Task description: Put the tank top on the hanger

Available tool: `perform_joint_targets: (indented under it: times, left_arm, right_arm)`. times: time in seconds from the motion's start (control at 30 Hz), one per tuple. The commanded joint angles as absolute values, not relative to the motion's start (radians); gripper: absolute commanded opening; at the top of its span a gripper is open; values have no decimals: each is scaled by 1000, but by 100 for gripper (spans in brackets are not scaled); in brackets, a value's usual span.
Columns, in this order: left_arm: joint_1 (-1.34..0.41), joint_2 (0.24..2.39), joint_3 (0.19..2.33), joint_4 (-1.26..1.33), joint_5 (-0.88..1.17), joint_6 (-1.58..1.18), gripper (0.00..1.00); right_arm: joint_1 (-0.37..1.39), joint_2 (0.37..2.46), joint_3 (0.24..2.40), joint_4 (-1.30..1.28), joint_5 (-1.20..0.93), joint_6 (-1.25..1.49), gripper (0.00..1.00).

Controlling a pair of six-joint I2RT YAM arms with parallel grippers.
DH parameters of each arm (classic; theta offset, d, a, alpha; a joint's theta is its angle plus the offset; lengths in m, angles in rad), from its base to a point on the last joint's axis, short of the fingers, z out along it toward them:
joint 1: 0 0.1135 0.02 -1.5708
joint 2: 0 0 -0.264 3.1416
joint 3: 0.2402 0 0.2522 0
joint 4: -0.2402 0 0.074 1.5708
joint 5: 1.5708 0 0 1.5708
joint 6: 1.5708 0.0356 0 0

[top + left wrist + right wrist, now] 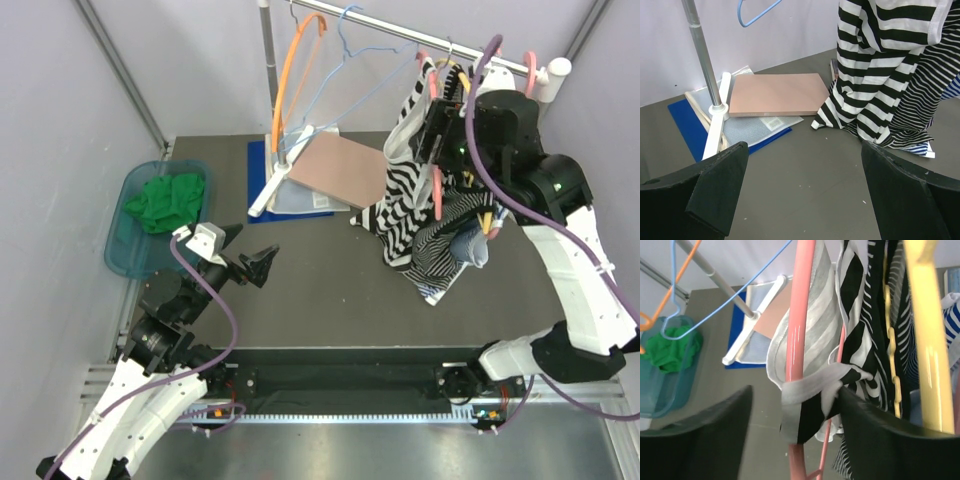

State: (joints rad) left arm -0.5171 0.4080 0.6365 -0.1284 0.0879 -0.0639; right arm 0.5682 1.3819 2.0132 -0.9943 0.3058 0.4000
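**Hanging striped top by the rail**

On the table (pixel 320 300), the tank top (pixel 405 205) hangs at 2 o'clock, and its bottom end lies heaped on the table. One white strap lies over the pink hanger (pixel 801 315), up by the rail (pixel 400 35). The right gripper (pixel 792 397) is open, with one finger on each side of the strap and hanger, and it grips nothing. The left gripper (pixel 245 258), at 8 o'clock, is wide open and empty.

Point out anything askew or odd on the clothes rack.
The tank top sits unevenly on the hanger: one strap is bunched and twisted around its pink arm, and the lower part pools on the table instead of hanging free.
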Motion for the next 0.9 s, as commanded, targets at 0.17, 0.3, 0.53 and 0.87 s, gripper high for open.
perform_joint_targets:
  times: [0.17,0.3,0.53,0.87]
  left_arm:
    - [-523,407,634,-101,72,-52,99]
    - [-525,405,634,-103,63,-52,99]
    - [-523,426,644,-130,-59,-49,99]
    - [-523,428,687,-179,-276,-89,99]
  right_arm:
    - [560,1255,2017,-974,256,368,92]
    - [561,1223,2014,-977,219,351,95]
    - [569,1086,1885,-806,13,221,98]
    - [572,864,1525,-549,-232,94,99]
